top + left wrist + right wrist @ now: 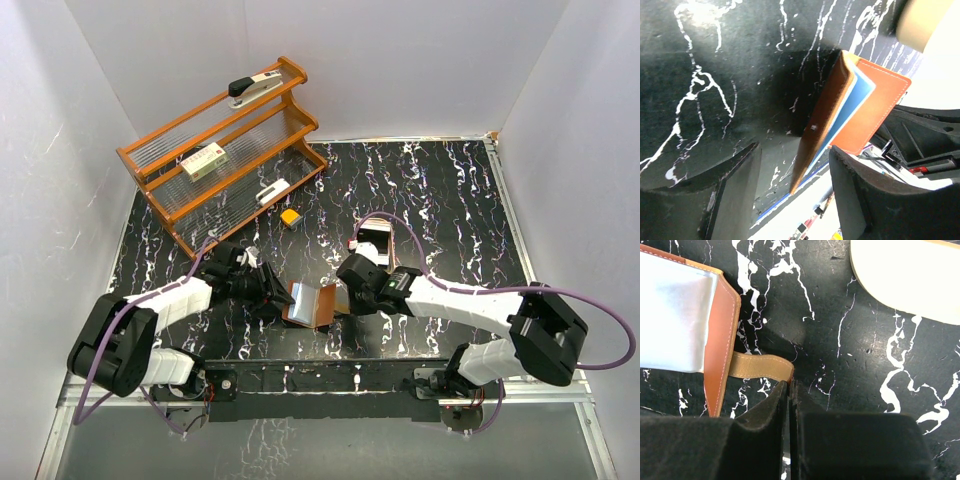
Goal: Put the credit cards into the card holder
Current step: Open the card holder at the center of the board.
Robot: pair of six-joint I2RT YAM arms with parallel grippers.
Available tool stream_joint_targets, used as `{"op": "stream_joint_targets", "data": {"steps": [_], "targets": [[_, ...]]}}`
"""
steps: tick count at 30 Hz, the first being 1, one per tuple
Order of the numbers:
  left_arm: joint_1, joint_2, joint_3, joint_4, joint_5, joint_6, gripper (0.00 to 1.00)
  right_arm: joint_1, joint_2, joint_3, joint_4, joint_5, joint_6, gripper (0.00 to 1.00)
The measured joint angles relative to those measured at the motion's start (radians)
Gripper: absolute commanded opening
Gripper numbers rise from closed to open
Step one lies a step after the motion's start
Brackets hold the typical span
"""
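The card holder (312,303), a reddish-brown wallet, stands half open on the black marbled table between my two grippers. A light blue credit card (853,102) shows edge-on between its brown cover (822,117) and the orange flap (880,107). Whitish plastic card sleeves fill its inside in the right wrist view. My left gripper (794,150) is open, with the cover's lower edge in the gap and touching neither finger. My right gripper (790,387) is shut on the tip of the tan closing tab (760,366).
An orange wooden rack (222,150) with a stapler and small boxes stands at the back left. A small yellow block (291,216) lies in front of it. A pale tray (910,280) sits just beyond my right gripper, partly hidden by that arm in the top view.
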Motion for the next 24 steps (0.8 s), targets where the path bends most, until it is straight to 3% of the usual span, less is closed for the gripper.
{"op": "stream_joint_targets", "data": {"steps": [6,15,18,21,24], "targets": [[0.0,0.006,-0.01,0.085,0.037,-0.024,0.49,0.0,-0.003,-0.002,0.018,-0.011,0.0,0.0],[0.0,0.034,-0.038,0.154,0.061,-0.052,0.19,0.0,-0.003,-0.017,0.031,-0.018,-0.001,0.0],[0.0,0.031,-0.039,0.164,0.063,-0.06,0.0,0.0,-0.003,-0.028,0.033,-0.021,-0.001,0.0],[0.0,0.023,-0.04,0.174,0.073,-0.064,0.0,0.0,-0.002,-0.035,0.035,-0.024,0.0,0.0],[0.0,0.013,-0.041,0.175,0.084,-0.067,0.0,0.0,-0.002,-0.035,0.035,-0.03,0.0,0.16]]}}
